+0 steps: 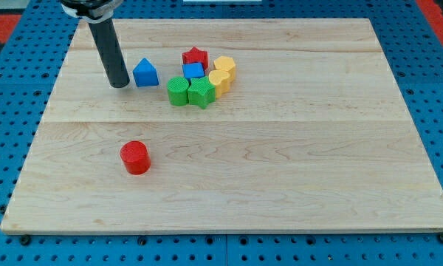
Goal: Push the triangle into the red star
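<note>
A blue triangle block (145, 73) sits on the wooden board towards the view's upper left. My tip (119, 84) rests on the board just to the triangle's left, a small gap apart. The red star (195, 58) lies to the right of the triangle, at the top of a tight cluster. Some bare board separates the triangle from the star.
The cluster holds a blue cube (194, 72), a green cylinder (178, 91), a green star (201, 93), a yellow block (224, 66) and a yellow block (219, 80). A red cylinder (135, 157) stands alone lower left. The wooden board (280, 162) lies on a blue pegboard.
</note>
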You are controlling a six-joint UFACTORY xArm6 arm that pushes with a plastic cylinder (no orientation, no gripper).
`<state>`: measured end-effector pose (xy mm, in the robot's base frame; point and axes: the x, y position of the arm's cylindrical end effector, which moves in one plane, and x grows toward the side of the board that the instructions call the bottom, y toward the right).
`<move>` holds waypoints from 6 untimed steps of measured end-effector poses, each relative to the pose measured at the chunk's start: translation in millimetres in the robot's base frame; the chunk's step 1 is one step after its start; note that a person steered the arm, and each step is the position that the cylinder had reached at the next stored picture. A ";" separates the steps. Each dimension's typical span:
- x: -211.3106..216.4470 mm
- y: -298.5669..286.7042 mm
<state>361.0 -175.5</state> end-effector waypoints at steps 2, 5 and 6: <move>-10.2 32.4; -23.0 55.8; 17.1 -14.4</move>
